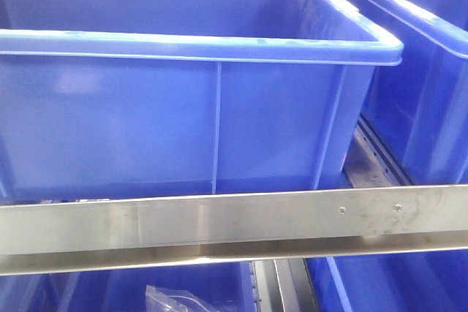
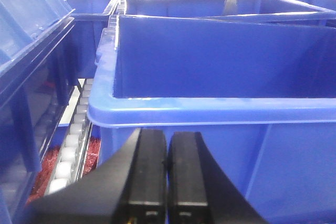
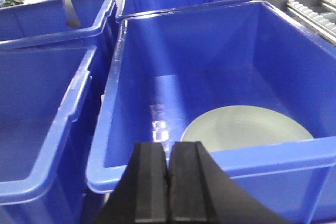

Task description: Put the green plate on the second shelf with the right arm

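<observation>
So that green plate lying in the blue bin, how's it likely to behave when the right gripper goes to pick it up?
The green plate looks rigid, so it probably won't flex. It lies flat on the floor of the blue bin, with a low rim, so grabbing an edge may be awkward. Its smooth surface could slip in the right gripper, which is shut and empty.
</observation>
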`<control>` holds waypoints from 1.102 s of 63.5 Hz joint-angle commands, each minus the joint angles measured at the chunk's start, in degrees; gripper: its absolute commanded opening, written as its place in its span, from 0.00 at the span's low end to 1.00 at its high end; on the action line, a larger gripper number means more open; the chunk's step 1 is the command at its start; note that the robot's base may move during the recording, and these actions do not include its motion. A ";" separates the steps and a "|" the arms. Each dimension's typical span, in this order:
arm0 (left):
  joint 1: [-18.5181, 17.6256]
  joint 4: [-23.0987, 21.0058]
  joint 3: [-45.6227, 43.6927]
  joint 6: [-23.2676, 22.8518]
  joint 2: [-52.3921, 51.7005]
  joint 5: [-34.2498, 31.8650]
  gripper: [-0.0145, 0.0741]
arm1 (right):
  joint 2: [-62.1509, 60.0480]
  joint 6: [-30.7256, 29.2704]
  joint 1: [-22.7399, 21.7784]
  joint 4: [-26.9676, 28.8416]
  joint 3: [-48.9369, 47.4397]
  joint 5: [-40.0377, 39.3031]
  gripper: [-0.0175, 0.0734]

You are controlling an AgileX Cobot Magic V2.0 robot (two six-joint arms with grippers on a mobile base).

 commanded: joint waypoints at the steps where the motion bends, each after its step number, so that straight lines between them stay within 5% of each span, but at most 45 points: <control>1: -0.12 -0.32 2.27 -0.14 -1.00 -4.78 0.31 | 0.85 0.82 -0.08 -3.58 -0.62 -5.35 0.25; 9: -0.12 -0.32 2.27 -0.14 -1.00 -4.78 0.31 | 0.39 12.19 -0.08 -19.02 0.67 -7.21 0.25; 16: -0.12 -0.32 2.27 -0.14 -1.00 -4.78 0.31 | 0.39 21.42 -0.05 -25.59 2.41 -10.46 0.25; 26: -0.12 -0.32 2.27 -0.14 -1.00 -4.78 0.31 | -1.35 23.38 2.64 -27.18 6.51 -13.82 0.25; 40: -0.12 -0.32 2.27 -0.14 -1.00 -4.78 0.31 | -7.32 23.33 12.09 -27.73 10.33 -17.30 0.25; 70: -0.12 -0.32 2.27 -0.14 -1.00 -4.78 0.31 | -7.59 21.83 8.31 -27.50 18.75 -21.11 0.25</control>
